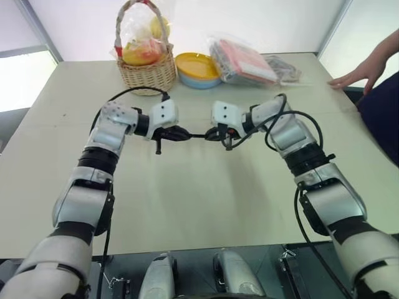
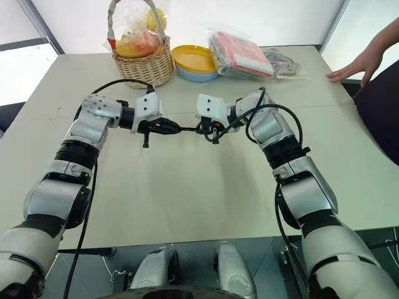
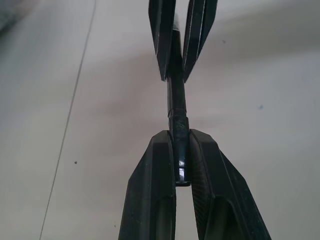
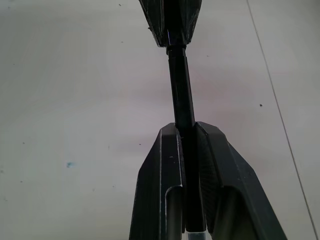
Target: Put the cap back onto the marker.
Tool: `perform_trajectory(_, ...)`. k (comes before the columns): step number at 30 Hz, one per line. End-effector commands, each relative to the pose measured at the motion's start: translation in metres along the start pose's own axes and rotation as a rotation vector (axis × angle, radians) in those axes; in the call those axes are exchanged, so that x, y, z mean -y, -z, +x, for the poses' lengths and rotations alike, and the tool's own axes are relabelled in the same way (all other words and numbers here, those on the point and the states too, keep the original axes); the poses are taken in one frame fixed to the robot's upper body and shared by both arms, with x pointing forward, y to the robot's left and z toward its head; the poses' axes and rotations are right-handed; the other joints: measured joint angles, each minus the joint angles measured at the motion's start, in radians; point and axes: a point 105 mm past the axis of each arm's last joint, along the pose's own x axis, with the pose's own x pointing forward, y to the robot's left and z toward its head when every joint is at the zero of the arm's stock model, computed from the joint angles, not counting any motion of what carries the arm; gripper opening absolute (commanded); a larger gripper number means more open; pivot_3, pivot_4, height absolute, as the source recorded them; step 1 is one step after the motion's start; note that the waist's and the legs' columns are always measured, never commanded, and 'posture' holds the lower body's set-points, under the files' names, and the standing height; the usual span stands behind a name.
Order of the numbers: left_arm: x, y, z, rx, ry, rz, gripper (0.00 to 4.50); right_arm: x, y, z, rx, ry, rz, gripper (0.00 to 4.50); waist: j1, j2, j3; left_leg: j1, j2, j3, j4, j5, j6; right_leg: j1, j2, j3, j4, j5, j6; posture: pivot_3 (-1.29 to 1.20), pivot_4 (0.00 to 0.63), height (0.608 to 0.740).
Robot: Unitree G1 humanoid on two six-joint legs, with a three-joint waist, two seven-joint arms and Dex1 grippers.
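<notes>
- The left end effector (image 1: 181, 133) is squeezed shut on the cap (image 3: 180, 145). The cap sits between its two black fingers.
- The right end effector (image 1: 212, 135) is squeezed shut on the marker (image 4: 182, 95). It holds the back part of the stick.
- Both are up in the air over the middle of the counter (image 1: 187, 205), tip to tip and very near each other.
- The marker lies flat and sideways, like a little bridge from one end effector to the other. Its front end points straight at the cap.
- The cap and the marker line up in one straight line. The cap looks like it is already on the marker's end, but I cannot tell if it is pushed all the way.
- I think the next push has to go straight along that line, the two ends toward each other.
</notes>
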Motion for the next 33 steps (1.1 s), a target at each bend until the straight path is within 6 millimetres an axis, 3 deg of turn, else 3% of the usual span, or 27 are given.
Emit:
perform_trajectory(1, 0.026, -0.002, 0.024, -0.037, 0.189, 0.056, 0.03, 0.030, -0.050, -0.019, 0.112, 0.146, -0.088, 0.00, 0.001, 0.000, 0.000, 0.000, 0.000, 0.000, 0.000, 0.000, 0.000, 0.000, 0.000, 0.000, 0.001, 0.000, 0.000, 0.00, 0.150, 0.740)
perform_trajectory(8, 0.027, 0.002, 0.036, -0.064, 0.171, 0.072, 0.03, 0.031, -0.055, -0.015, 0.117, 0.154, -0.072, 0.00, 0.002, 0.000, 0.000, 0.000, 0.000, 0.000, 0.002, 0.000, 0.000, 0.000, 0.000, 0.000, 0.002, 0.000, 0.000, 0.00, 0.150, 0.740)
perform_trajectory(13, 0.032, -0.006, 0.050, -0.023, 0.189, 0.086, 0.03, 0.032, -0.060, -0.014, 0.127, 0.160, -0.072, 0.00, 0.002, 0.000, 0.000, 0.000, 0.000, 0.000, 0.003, 0.000, 0.000, 0.000, 0.000, 0.000, 0.004, 0.000, 0.000, 0.00, 0.150, 0.740)
perform_trajectory(21, 0.022, -0.006, 0.043, -0.026, 0.145, 0.091, 0.03, 0.031, -0.053, -0.018, 0.102, 0.153, -0.072, 0.00, 0.000, 0.000, 0.000, 0.000, 0.000, 0.000, 0.003, 0.000, 0.000, -0.001, 0.000, 0.000, 0.006, 0.000, 0.000, 0.00, 0.150, 0.740)
perform_trajectory(24, 0.013, -0.006, 0.038, -0.033, 0.099, 0.097, 1.24, 0.028, -0.044, -0.019, 0.080, 0.144, -0.065, 0.00, 0.001, 0.000, 0.000, 0.000, 0.000, 0.000, 0.004, 0.000, 0.000, -0.001, 0.000, 0.000, 0.006, 0.000, 0.000, 0.00, 0.150, 0.740)
perform_trajectory(30, 0.001, -0.008, 0.031, -0.024, 0.022, 0.130, 4.39, 0.018, -0.023, -0.021, 0.033, 0.106, -0.045, 0.00, 0.002, 0.000, 0.000, 0.000, 0.000, 0.000, 0.005, 0.000, 0.000, -0.001, 0.000, 0.000, 0.006, 0.000, 0.000, 0.00, 0.150, 0.740)
perform_trajectory(33, -0.003, -0.009, 0.030, -0.014, -0.013, 0.142, 4.48, 0.015, -0.017, -0.021, 0.022, 0.100, -0.034, 0.00, 0.000, 0.000, 0.000, 0.000, 0.000, 0.000, 0.005, 0.000, 0.000, -0.001, 0.000, 0.000, 0.006, 0.000, 0.000, 0.00, 0.150, 0.740)
